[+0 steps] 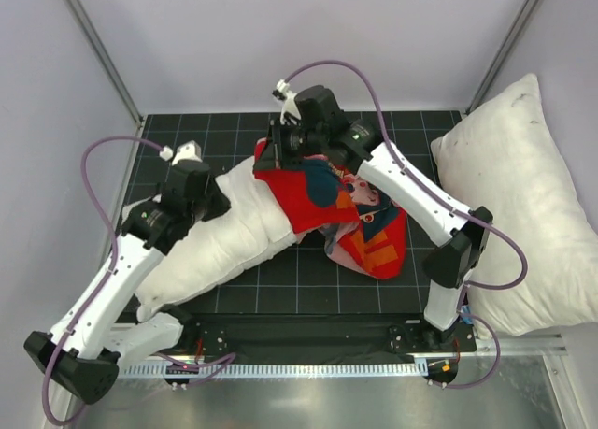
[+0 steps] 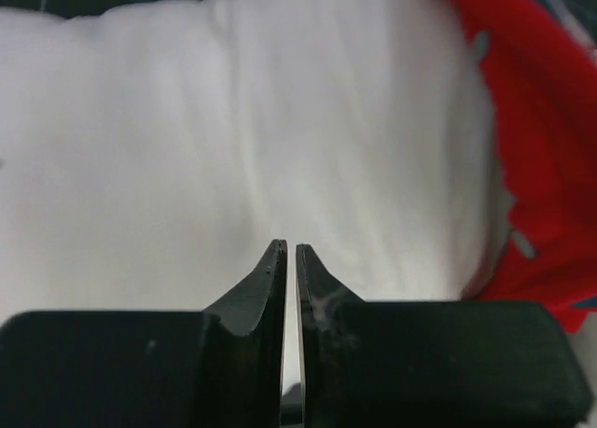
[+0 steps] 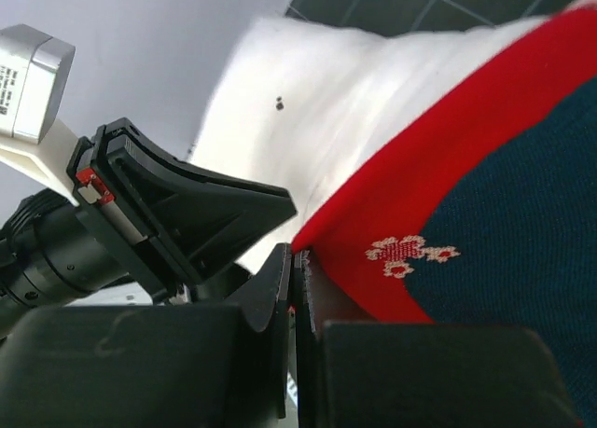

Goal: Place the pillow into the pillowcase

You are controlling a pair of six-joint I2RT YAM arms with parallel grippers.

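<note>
**A:** Left gripper (image 2: 289,253) up close: black fingers pressed together, right against the plump, softly creased white pillow (image 2: 233,120).

**B:** My right gripper (image 3: 297,260) is clamped on the red pillowcase (image 3: 448,186) hem, beside a small woven flower motif (image 3: 410,254). One end of the pillow is tucked inside.

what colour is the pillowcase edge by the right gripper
The pillowcase edge is bright red, beside a navy patch; it shows best in the right wrist view.
</note>
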